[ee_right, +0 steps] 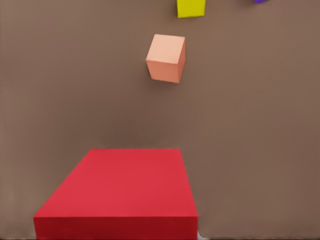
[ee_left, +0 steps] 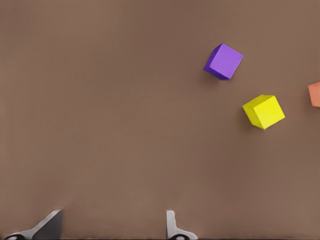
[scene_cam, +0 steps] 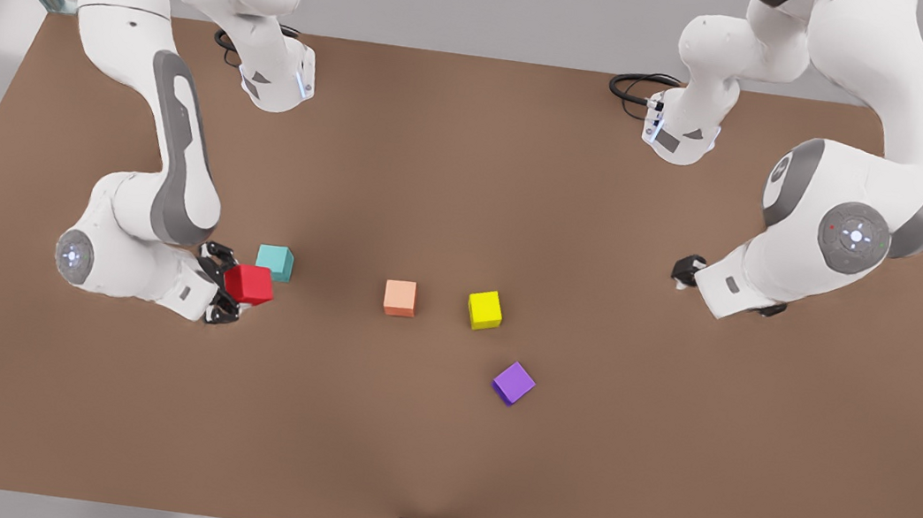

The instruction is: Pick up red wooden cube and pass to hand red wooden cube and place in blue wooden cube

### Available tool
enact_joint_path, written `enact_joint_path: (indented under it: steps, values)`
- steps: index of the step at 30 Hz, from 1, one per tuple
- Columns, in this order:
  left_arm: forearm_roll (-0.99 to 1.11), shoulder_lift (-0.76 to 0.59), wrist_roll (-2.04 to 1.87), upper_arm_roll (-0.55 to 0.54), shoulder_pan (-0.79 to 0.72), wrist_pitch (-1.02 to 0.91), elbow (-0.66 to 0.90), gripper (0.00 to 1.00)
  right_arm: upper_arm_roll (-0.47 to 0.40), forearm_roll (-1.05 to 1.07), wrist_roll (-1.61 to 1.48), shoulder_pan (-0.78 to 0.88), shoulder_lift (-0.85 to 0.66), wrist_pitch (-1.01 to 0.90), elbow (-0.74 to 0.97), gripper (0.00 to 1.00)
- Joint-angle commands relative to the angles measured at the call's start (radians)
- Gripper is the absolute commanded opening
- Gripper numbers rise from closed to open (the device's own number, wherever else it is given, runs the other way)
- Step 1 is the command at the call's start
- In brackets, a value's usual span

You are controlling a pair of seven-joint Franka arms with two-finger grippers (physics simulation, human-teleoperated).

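The red wooden cube (scene_cam: 249,285) sits between the black fingers of my right gripper (scene_cam: 236,290), at the front view's left. That gripper is shut on it. In the right wrist view the red wooden cube (ee_right: 120,192) looms close. The teal blue wooden cube (scene_cam: 276,260) rests on the table just behind the red one, partly overlapped by it. Whether they touch I cannot tell. My left gripper (scene_cam: 685,273) waits at the front view's right, far from both cubes. Its fingertips (ee_left: 50,225) stand wide apart with nothing between them, so the left gripper (ee_left: 112,230) is open.
A salmon-orange cube (scene_cam: 400,297), a yellow cube (scene_cam: 485,309) and a purple cube (scene_cam: 514,383) lie mid-table between the arms. They also show as the orange cube (ee_right: 166,57), yellow cube (ee_left: 263,111) and purple cube (ee_left: 223,61). The brown table (scene_cam: 474,163) ends at all four sides.
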Motion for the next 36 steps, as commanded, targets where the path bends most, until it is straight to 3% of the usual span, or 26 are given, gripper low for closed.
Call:
enact_joint_path:
  steps: [1,9,16,36]
  values:
    - [0.029,0.005,-0.012,0.04,-0.033,-0.095,0.025,1.0,0.001,-0.141,0.553,0.012,-0.043,0.153,-0.082,0.53]
    - [-0.038,0.148,-0.043,0.027,0.013,-0.051,0.146,1.0,0.01,-0.187,0.702,0.066,-0.168,0.33,-0.319,0.53]
    - [-0.041,0.149,-0.05,0.019,0.01,-0.051,0.146,1.0,0.01,-0.188,0.719,0.075,-0.233,0.471,-0.491,0.53]
    - [-0.037,0.151,-0.046,0.022,0.014,-0.074,0.148,1.0,0.01,-0.27,0.715,0.063,-0.241,0.542,-0.606,0.54]
